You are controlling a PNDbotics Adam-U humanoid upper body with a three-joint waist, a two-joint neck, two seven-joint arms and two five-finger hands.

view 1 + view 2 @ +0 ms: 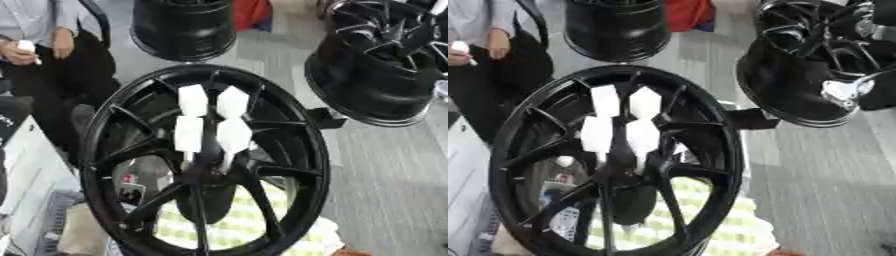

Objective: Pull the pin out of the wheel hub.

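Blk spoked wheel hub (206, 165) w/ four white, seemingly faceted pins (213, 120) at centre

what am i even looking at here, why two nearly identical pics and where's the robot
Both pictures are the same moment, taken by the two eyes of a camera in a humanoid robot's head, which looks down at its work. That is why they nearly match.

In the middle is a big black wheel with spokes. At its hub sit four white pieces, which seem to be the pins to pull out. A yellow-green checked cloth shows through the spokes. Two more black wheels lie beyond, one at the top and one on the right.

The black and silver part at the upper right may be the robot's right arm. I can make out no robot hand, and the robot seems to hold nothing.
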